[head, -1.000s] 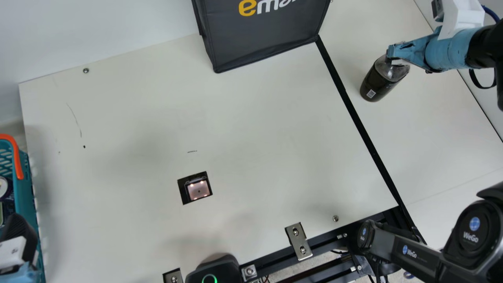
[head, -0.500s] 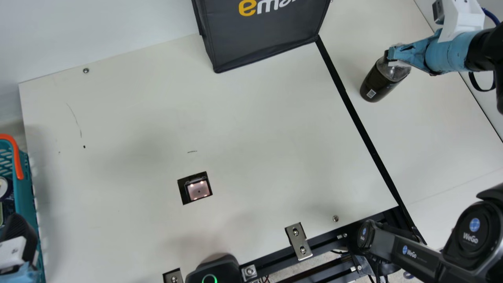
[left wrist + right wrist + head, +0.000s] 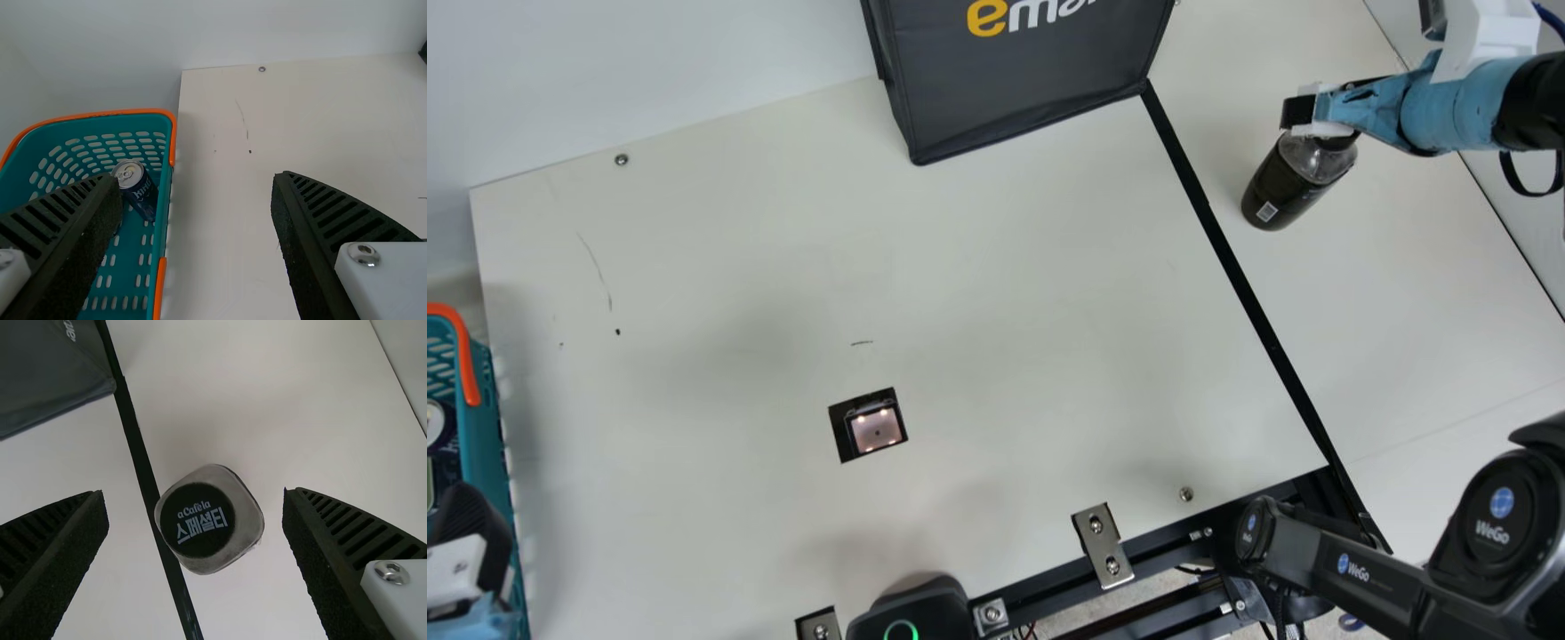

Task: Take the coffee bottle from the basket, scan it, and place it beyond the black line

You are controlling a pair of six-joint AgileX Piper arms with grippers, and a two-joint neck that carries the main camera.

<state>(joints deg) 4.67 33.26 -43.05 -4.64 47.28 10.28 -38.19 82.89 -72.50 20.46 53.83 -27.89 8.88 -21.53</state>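
The dark coffee bottle (image 3: 1289, 185) stands upright on the table, right of the black line (image 3: 1254, 307) in the main view. At its cap is my right gripper (image 3: 1307, 114). In the right wrist view the bottle's cap (image 3: 197, 520) lies between the spread fingers of my right gripper (image 3: 193, 527), touching neither. My left gripper's body (image 3: 471, 569) is at the main view's lower left, by the teal basket (image 3: 498, 444). The left wrist view has my left gripper (image 3: 193, 207) open with nothing between its fingers, and the basket (image 3: 165, 213) beyond one of them.
A dark bag (image 3: 1023, 80) stands at the table's back, beside the black line. A scanner window (image 3: 874, 428) is set into the tabletop. A can (image 3: 140, 193) is in the basket. A black device with a green ring (image 3: 907, 613) sits at the near edge.
My right gripper's fingers have opened and come off the bottle, and the gripper has risen slightly. The bottle stays where it was. My left arm has not moved.
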